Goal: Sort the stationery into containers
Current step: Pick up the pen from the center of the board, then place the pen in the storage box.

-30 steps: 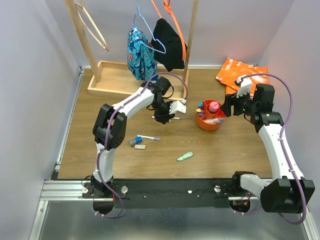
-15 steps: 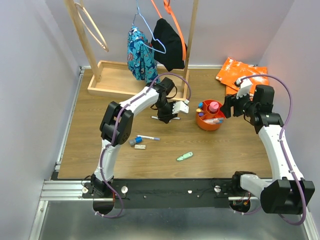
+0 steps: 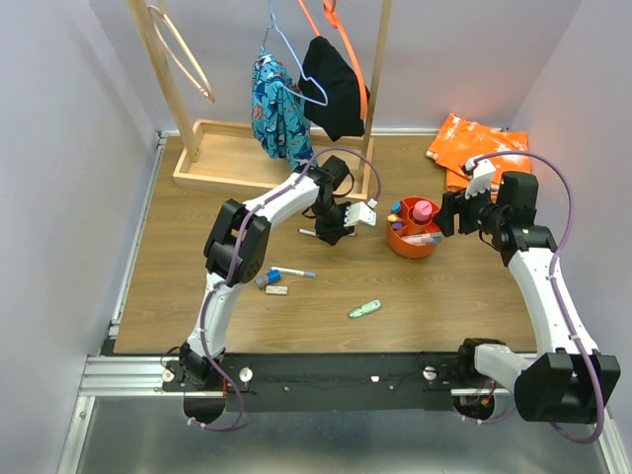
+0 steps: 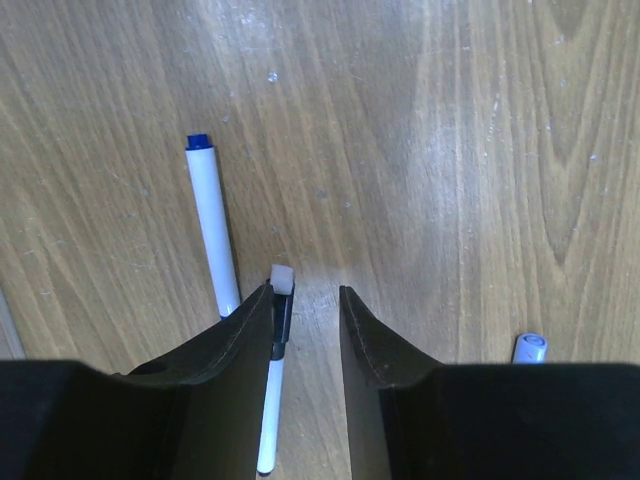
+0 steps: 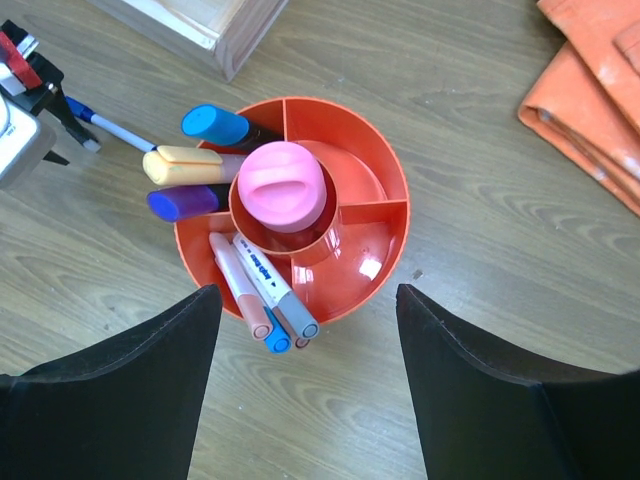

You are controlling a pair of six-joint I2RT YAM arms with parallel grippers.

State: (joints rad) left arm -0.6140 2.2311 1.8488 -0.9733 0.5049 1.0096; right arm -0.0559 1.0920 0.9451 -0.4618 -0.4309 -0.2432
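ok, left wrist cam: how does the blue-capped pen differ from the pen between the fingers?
Place: the blue-capped pen lies outside the left gripper, beside one finger; the black-banded pen lies inside the gap, against that same finger.
Far end: the blue-capped pen ends in a blue cap, the black-banded pen in a white tip over a black band.
Shared: thin white barrels, flat on the table, roughly parallel.

Left arm (image 3: 259, 212) changed pose: the elbow swung in toward the orange cup (image 3: 400, 242), and the upper link now stands closer to my wrist. My left gripper (image 4: 305, 292) crept a little to its right, cup-ward, and ends up over the thin white pen (image 4: 270, 410), which sits against the left finger's inner face. Right gripper (image 5: 305, 295) slid a touch nearer the cup in front of it. The purple cable (image 3: 553, 173) above that wrist shifted with it.
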